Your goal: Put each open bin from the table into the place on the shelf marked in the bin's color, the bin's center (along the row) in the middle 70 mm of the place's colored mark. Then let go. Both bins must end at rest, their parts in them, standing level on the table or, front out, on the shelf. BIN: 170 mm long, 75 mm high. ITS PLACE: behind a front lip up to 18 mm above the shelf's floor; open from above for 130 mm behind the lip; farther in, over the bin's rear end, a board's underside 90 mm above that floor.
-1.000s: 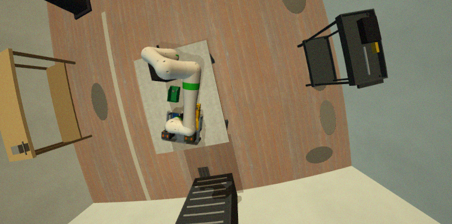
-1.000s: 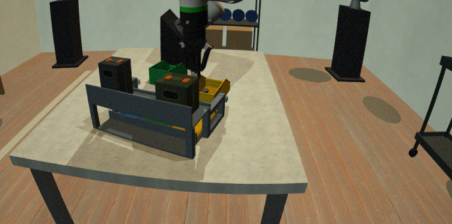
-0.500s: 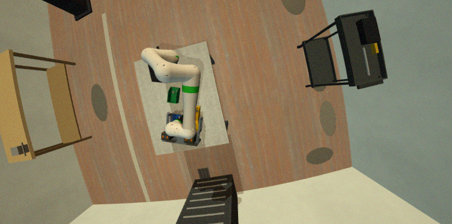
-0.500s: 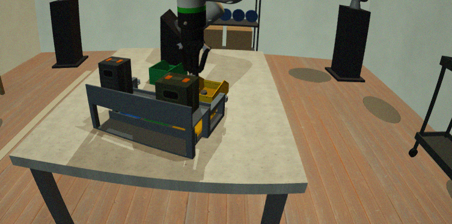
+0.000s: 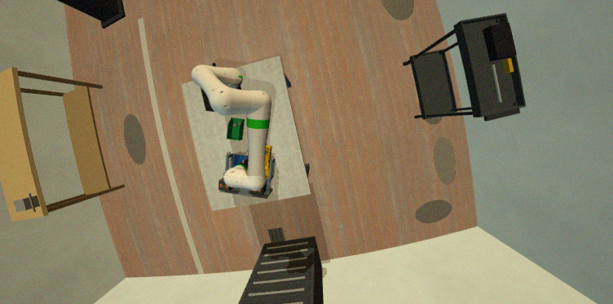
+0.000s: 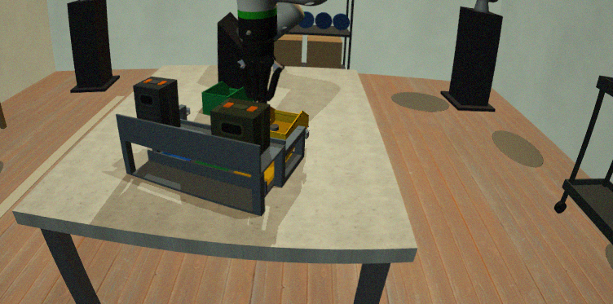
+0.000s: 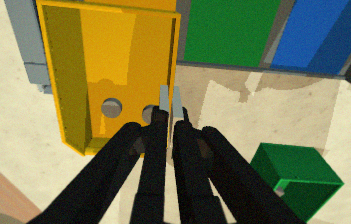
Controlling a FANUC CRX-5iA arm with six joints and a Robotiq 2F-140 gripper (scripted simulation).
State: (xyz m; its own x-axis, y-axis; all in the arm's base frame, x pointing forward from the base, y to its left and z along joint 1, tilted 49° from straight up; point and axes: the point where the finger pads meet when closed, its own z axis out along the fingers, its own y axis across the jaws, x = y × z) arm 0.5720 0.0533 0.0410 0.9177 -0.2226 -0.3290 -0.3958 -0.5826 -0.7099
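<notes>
Since the yellow bin [image 7: 111,75] sits at the far left of the wrist view, start there: its far end pokes into the grey shelf [image 7: 26,40] while the near end hangs out over the table [image 7: 256,115]. Two round parts [image 7: 111,107] lie on its floor. From the exterior view it looks tipped rather than level, I'd guess to get it over the front lip.

Next over, the gripper [image 7: 170,102] is closed tight, with pads [image 7: 164,97] either side of the bin's thin right wall, so it's pinching that wall. Makes sense: it's an edge you can grab from above.

Right of that are the green mark [image 7: 231,30] and blue mark [image 7: 321,35]. Far right, the green bin [image 7: 296,177] stands on the table, well apart, not yet shelved.
</notes>
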